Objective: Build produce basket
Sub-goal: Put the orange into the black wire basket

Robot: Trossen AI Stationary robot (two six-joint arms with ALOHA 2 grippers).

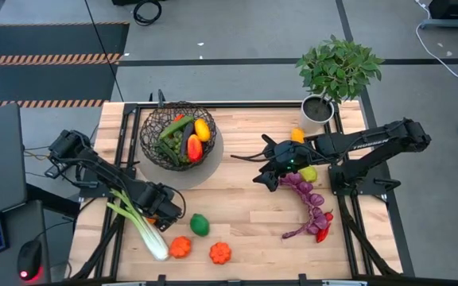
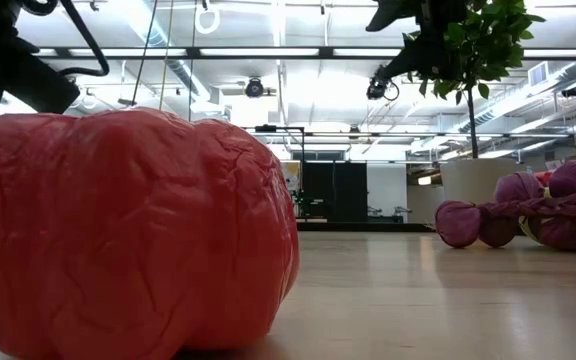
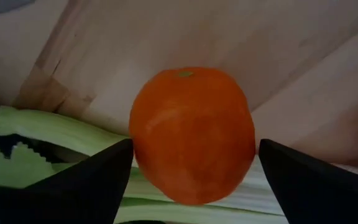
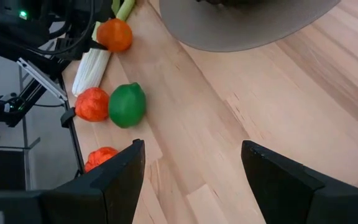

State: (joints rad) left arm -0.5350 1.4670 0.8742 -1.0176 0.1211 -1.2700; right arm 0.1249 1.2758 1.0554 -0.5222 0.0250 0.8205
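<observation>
The wire basket (image 1: 177, 137) stands at the table's back left, with a yellow pepper, green and purple produce inside. My left gripper (image 1: 164, 208) points down over the leek (image 1: 137, 218), open. Its fingers stand on either side of an orange (image 3: 191, 134) that lies by the leek's pale stalk (image 3: 55, 127). The right wrist view also shows that orange (image 4: 114, 34). My right gripper (image 1: 267, 176) hangs open above the table's middle right, with nothing between its fingers (image 4: 117, 177). My left gripper comes at the orange from above, one finger (image 3: 98, 180) on each side of its widest part. The fingertips stand very close to its skin. Whether they touch it I cannot tell. The orange rests by the leek.
A lime (image 1: 199, 224) and two crinkled orange fruits (image 1: 180, 247) (image 1: 219, 253) lie near the front edge. A purple string of produce (image 1: 308, 202), a red chilli (image 1: 323, 234) and a yellow-green fruit (image 1: 308, 173) lie right. A potted plant (image 1: 336, 75) stands at the back right.
</observation>
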